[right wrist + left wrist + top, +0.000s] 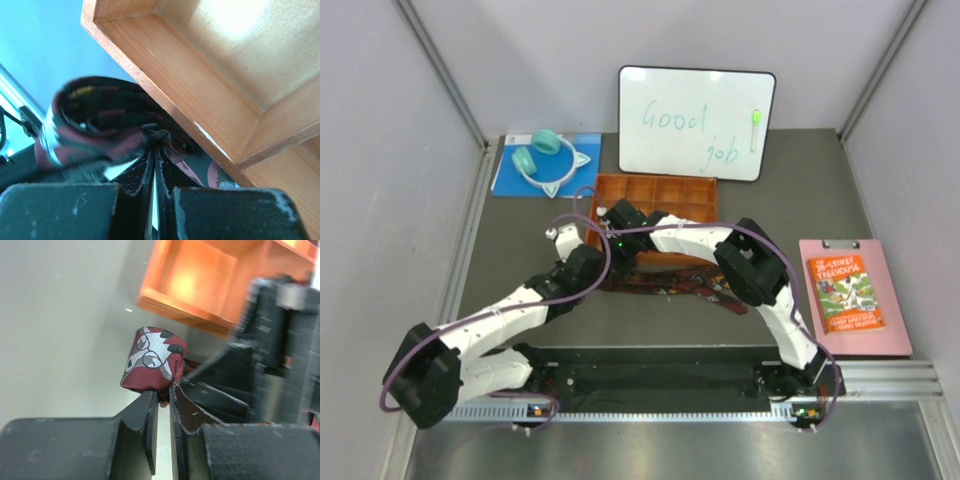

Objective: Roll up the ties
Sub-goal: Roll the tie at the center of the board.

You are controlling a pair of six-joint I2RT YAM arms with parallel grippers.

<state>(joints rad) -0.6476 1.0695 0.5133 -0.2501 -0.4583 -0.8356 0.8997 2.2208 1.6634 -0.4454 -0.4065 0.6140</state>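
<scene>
Gripping left pincer (pixel 163 391): jaws almost together with only a sliver between them, the tips nipping the bottom edge of the tie (pixel 152 360).
Right pincer (pixel 154 144): jaws fully together, a bunch of the tie's dark cloth caught at the tips.
Tie: maroon-red with a black and silver pattern. One end is wound into a small coil, held between the two pincers just off the near left corner of the tray (pixel 655 190). The unrolled rest lies on the surface (pixel 500 230), trailing from the coil toward 4 o'clock along the tray's near side.
Tray: orange, split into compartments, at 12 o'clock from the coil.
Whiteboard (pixel 696 122): at 12 o'clock beyond the tray, "Good job" written on it, a green marker (pixel 755 125) on its right side.
Headphones (pixel 545 155): teal, lying on a blue sheet (pixel 508 178) at 11 o'clock.
Clipboard (pixel 855 345): pink, at 3 o'clock, with a book (pixel 845 292) lying on it.
</scene>
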